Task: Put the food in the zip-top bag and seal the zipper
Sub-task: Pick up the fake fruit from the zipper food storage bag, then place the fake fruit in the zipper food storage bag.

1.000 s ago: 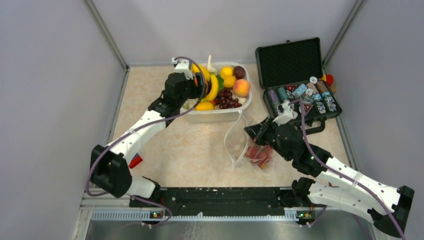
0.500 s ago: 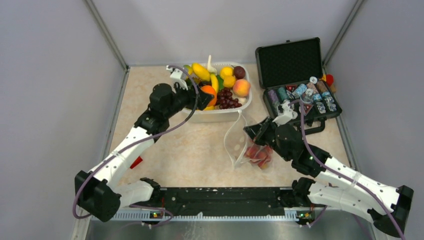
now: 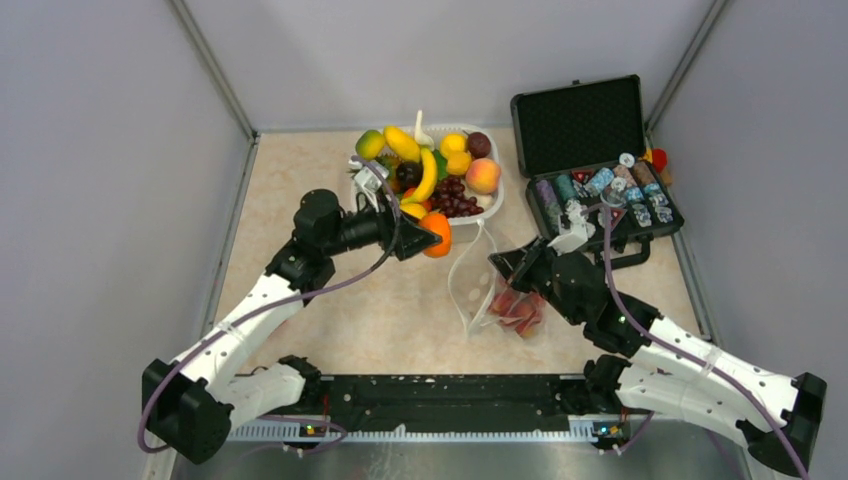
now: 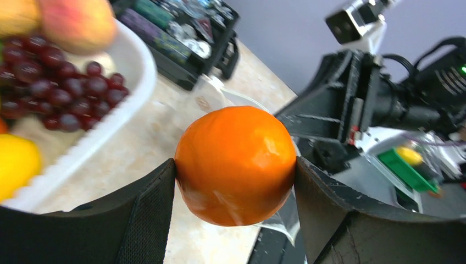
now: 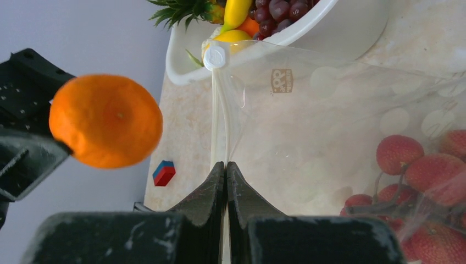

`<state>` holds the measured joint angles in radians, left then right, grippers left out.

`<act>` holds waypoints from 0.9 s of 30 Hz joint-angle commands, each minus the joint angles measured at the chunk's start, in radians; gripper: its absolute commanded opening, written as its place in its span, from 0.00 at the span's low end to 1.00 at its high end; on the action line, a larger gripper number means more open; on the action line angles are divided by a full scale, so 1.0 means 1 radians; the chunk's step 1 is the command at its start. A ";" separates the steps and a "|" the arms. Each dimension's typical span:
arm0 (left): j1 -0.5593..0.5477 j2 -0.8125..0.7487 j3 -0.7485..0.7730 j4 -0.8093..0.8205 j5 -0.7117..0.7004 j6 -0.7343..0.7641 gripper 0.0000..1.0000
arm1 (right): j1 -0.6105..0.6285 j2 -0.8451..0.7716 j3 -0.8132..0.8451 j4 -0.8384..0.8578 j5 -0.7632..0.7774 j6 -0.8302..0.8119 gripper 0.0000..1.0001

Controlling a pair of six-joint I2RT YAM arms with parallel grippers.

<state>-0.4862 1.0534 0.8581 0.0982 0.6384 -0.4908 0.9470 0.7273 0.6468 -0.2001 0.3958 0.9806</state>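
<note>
Fingers [image 4: 145,217] of the left gripper [image 3: 428,238] clamp a glossy round orange [image 4: 236,165] near the white plastic tub [image 3: 478,222], while the right gripper [image 5: 226,171] pinches the mouth edge of the clear polka-dotted zip-top bag [image 3: 478,285], which holds red lychees [image 5: 398,154].

Beyond the left gripper [image 4: 235,168], the orange [image 4: 236,157] between its fingers [image 4: 148,212] hides most of the zip-top bag [image 4: 218,99]; up and left of it a blurred peach [image 4: 77,22] is cut by the top edge. Right of the right gripper [image 5: 226,168], the lychees [image 5: 434,176] run off the frame, and the bag's pinched edge disappears between its fingers [image 5: 206,212].
</note>
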 commanded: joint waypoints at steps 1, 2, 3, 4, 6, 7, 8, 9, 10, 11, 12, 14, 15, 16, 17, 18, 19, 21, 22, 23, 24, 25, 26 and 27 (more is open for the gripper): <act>-0.037 -0.020 -0.055 0.120 0.162 -0.061 0.44 | 0.005 -0.018 -0.011 0.046 0.035 0.020 0.00; -0.050 -0.018 -0.063 0.120 0.171 -0.060 0.44 | 0.004 -0.020 -0.009 0.044 0.035 0.020 0.00; -0.063 -0.014 -0.071 0.119 0.179 -0.057 0.44 | 0.004 -0.021 -0.010 0.042 0.037 0.022 0.00; -0.074 -0.011 -0.076 0.115 0.182 -0.053 0.44 | 0.005 -0.023 -0.010 0.040 0.041 0.025 0.00; -0.098 -0.005 -0.086 0.112 0.178 -0.047 0.44 | 0.004 -0.030 -0.013 0.039 0.041 0.028 0.00; -0.110 -0.001 -0.089 0.111 0.173 -0.036 0.44 | 0.005 -0.032 -0.014 0.038 0.043 0.029 0.00; -0.126 0.005 -0.089 0.106 0.160 -0.023 0.44 | 0.004 -0.035 -0.017 0.038 0.043 0.032 0.00; -0.139 0.012 -0.085 0.097 0.148 -0.012 0.45 | 0.004 -0.038 -0.018 0.039 0.044 0.036 0.00; -0.156 0.019 -0.080 0.089 0.141 -0.002 0.45 | 0.005 -0.041 -0.020 0.040 0.044 0.038 0.00; -0.170 0.026 -0.076 0.086 0.130 0.004 0.46 | 0.004 -0.042 -0.022 0.041 0.045 0.040 0.00; -0.189 0.032 -0.074 0.090 0.114 0.007 0.47 | 0.004 -0.044 -0.024 0.041 0.045 0.042 0.00; -0.219 0.049 -0.070 0.107 0.089 0.014 0.50 | 0.004 -0.049 -0.024 0.041 0.044 0.043 0.00; -0.230 0.059 -0.063 0.108 0.079 0.016 0.51 | 0.004 -0.051 -0.024 0.043 0.045 0.044 0.00; -0.241 0.071 -0.055 0.107 0.065 0.017 0.52 | 0.004 -0.053 -0.024 0.043 0.043 0.044 0.00; -0.249 0.082 -0.050 0.109 0.052 0.023 0.52 | 0.005 -0.054 -0.024 0.043 0.043 0.045 0.00; -0.259 0.094 -0.047 0.109 0.034 0.034 0.52 | 0.004 -0.055 -0.025 0.043 0.043 0.046 0.00; -0.267 0.104 -0.039 0.096 0.007 0.048 0.52 | 0.004 -0.058 -0.025 0.044 0.042 0.046 0.00; -0.278 0.128 -0.021 0.058 -0.036 0.076 0.54 | 0.004 -0.060 -0.026 0.042 0.041 0.045 0.00; -0.281 0.137 -0.015 0.042 -0.048 0.090 0.57 | 0.004 -0.061 -0.025 0.043 0.038 0.045 0.00; -0.283 0.146 -0.008 0.028 -0.065 0.101 0.61 | 0.004 -0.062 -0.024 0.043 0.037 0.045 0.00; -0.284 0.154 -0.002 0.014 -0.077 0.112 0.62 | 0.004 -0.063 -0.024 0.044 0.036 0.045 0.00; -0.285 0.163 0.004 -0.002 -0.082 0.122 0.62 | 0.005 -0.064 -0.024 0.044 0.036 0.044 0.00; -0.285 0.166 0.010 -0.012 -0.086 0.130 0.64 | 0.004 -0.064 -0.023 0.045 0.035 0.043 0.00; -0.285 0.172 0.016 -0.021 -0.089 0.134 0.66 | 0.004 -0.066 -0.023 0.044 0.034 0.042 0.00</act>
<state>-0.7670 1.2129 0.8131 0.0956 0.6037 -0.4171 0.9470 0.6796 0.6155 -0.1879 0.4179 1.0183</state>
